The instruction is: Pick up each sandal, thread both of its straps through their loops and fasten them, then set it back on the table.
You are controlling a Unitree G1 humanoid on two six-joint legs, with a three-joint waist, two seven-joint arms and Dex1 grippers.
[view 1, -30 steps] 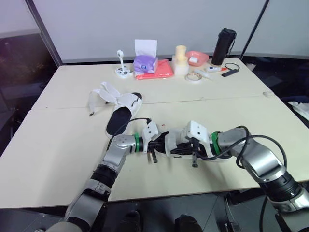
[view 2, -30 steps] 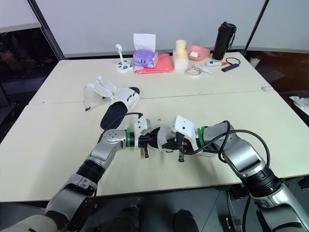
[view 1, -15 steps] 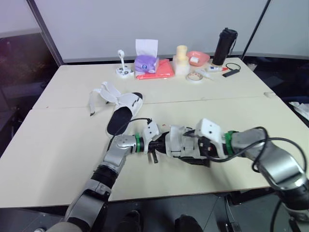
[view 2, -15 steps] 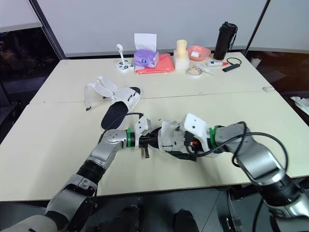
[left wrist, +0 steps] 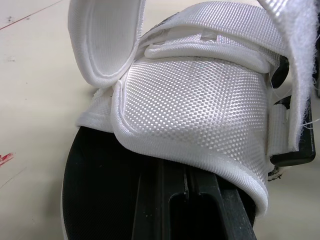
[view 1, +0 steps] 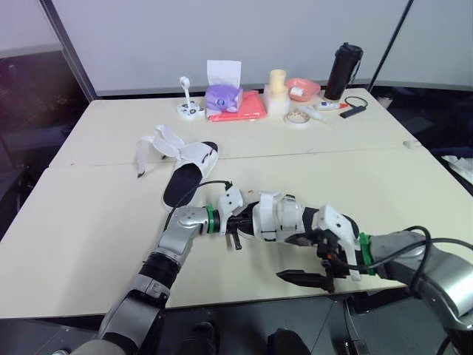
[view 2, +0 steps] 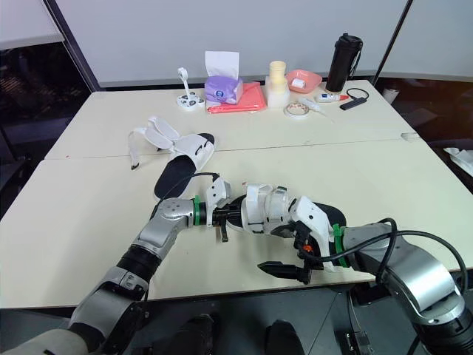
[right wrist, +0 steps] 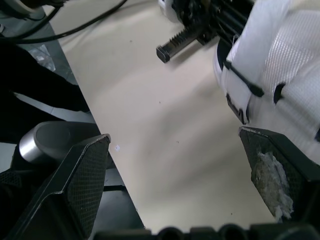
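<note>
- Two sandals: near sandal (view 1: 277, 214) at the table's (view 1: 89, 222) front, left gripper (view 1: 238, 222) reaching inside it — grip I cannot tell.
- Right gripper (view 1: 303, 257) just beside it, fingers (view 1: 295, 277) spread, empty.
- Far sandal (view 1: 188, 174) well behind.

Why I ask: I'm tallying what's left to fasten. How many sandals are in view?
2. The near sandal is at the front, in the middle; the far sandal lies farther back on the left, straps loose. None seems hidden.
</note>
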